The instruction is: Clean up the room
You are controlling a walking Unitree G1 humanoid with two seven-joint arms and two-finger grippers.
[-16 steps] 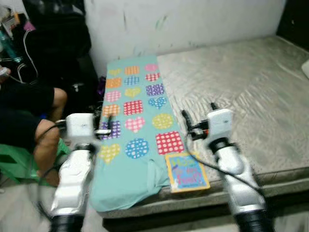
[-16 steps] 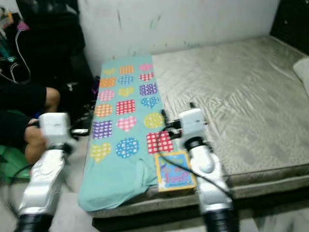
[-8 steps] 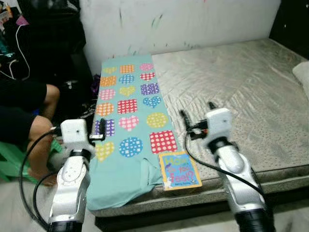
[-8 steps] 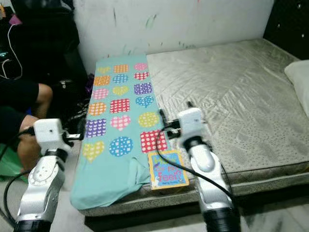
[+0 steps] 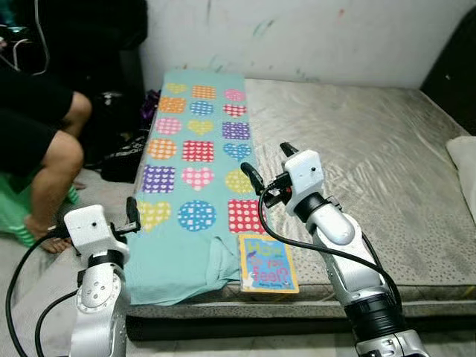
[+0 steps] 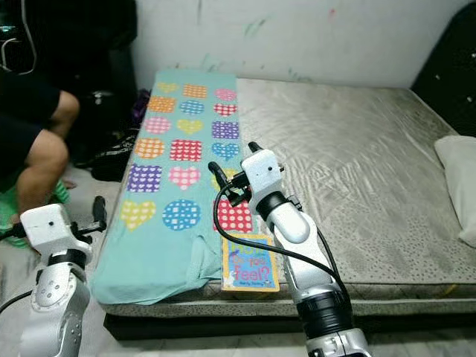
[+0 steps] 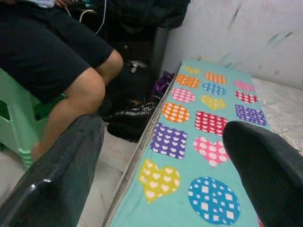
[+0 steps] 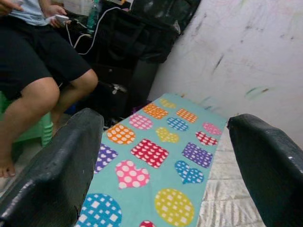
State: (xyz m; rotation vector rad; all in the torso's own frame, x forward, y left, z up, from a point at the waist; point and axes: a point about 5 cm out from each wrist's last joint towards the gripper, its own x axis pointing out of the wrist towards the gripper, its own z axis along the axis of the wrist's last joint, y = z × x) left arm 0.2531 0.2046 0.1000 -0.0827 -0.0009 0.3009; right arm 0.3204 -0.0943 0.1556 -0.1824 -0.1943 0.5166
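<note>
A bare mattress (image 5: 372, 156) fills the middle and right of the scene, its near edge running just in front of the robot and its far edge against a marked white wall (image 5: 297, 37). A teal cloth (image 5: 195, 178) printed with coloured hearts, squares and circles lies along the mattress's left side, reaching from the wall to the near edge, where its near corner is rumpled and droops over. A picture book (image 5: 268, 263) lies flat at the near edge, just right of that rumpled corner and touching the cloth. A white pillow (image 6: 457, 186) sits at the far right edge. To the left, the floor strip beside the bed is narrow: a seated person's leg (image 5: 52, 171) on a green stool (image 7: 14, 123) and a dark bag (image 5: 123, 160) crowd it. The broad grey middle of the mattress is open. The right gripper (image 5: 262, 165) hovers over the cloth beyond the book, fingers spread wide, holding nothing. The left gripper (image 5: 134, 217) hangs just off the cloth's left edge near the corner, fingers (image 7: 57, 175) also spread wide apart and empty.
</note>
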